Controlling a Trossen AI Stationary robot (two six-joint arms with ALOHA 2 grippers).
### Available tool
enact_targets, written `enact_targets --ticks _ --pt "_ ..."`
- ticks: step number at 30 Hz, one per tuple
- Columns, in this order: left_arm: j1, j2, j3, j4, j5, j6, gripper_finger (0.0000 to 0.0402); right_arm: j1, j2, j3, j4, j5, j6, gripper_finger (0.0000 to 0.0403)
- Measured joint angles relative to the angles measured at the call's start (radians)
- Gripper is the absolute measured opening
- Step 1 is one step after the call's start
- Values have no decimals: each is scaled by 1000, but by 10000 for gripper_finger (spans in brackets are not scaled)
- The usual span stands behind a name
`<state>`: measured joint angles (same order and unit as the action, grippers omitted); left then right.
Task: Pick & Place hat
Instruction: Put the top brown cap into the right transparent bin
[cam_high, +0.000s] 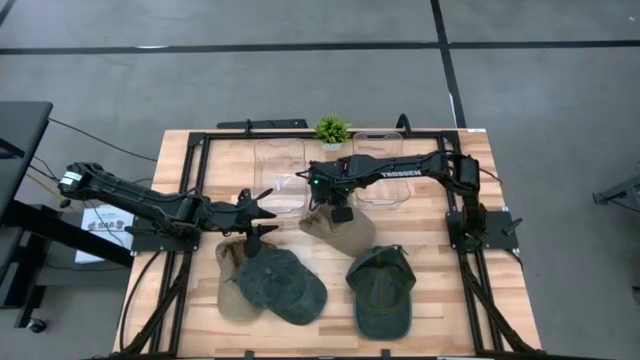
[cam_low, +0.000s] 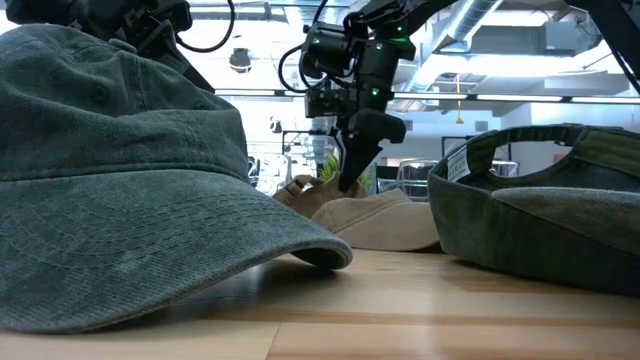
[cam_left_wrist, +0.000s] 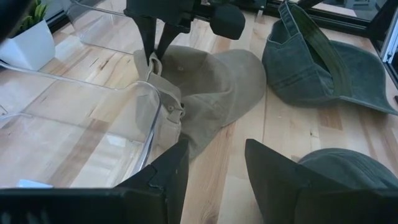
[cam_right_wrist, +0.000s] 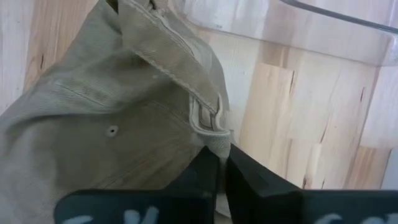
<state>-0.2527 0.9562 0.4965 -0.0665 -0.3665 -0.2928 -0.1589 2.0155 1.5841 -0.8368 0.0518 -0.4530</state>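
A tan cap (cam_high: 345, 232) (cam_low: 385, 220) (cam_left_wrist: 211, 81) (cam_right_wrist: 93, 124) lies crown-up on the wooden table, just near of the two clear bins. My right gripper (cam_high: 322, 203) (cam_low: 348, 180) (cam_left_wrist: 152, 55) (cam_right_wrist: 221, 168) reaches in from the right and is shut on the cap's rear edge. My left gripper (cam_high: 262, 212) (cam_left_wrist: 214, 171) hovers open to the cap's left, touching nothing. A dark teal cap (cam_high: 285, 285) (cam_low: 110, 170) overlaps another tan cap (cam_high: 232, 290). A green cap (cam_high: 382, 290) (cam_low: 540, 210) lies upside down. My right gripper pinches the tan cap's rear rim by the strap buckle (cam_right_wrist: 211, 134) between its two fingers. The fingers (cam_left_wrist: 149, 37) come from above, pointing down. That rear rim (cam_left_wrist: 155, 65) stands raised, while the crown and brim (cam_low: 400, 235) rest on the table.
Two clear bins (cam_high: 280, 165) (cam_high: 378, 160) stand at the far side; the left one's wall (cam_left_wrist: 149, 118) is close beside the tan cap. A small potted plant (cam_high: 331, 128) sits between them. A black frame (cam_high: 190, 180) borders the table.
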Motion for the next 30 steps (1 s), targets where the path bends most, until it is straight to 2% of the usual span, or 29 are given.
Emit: enact_targets --ticks 15,30 --pt "0 0 0 0 0 0 155 2 -10 2 -16 0 7 3" --pt "0 0 -1 0 0 0 155 43 -9 142 -183 0 10 2"
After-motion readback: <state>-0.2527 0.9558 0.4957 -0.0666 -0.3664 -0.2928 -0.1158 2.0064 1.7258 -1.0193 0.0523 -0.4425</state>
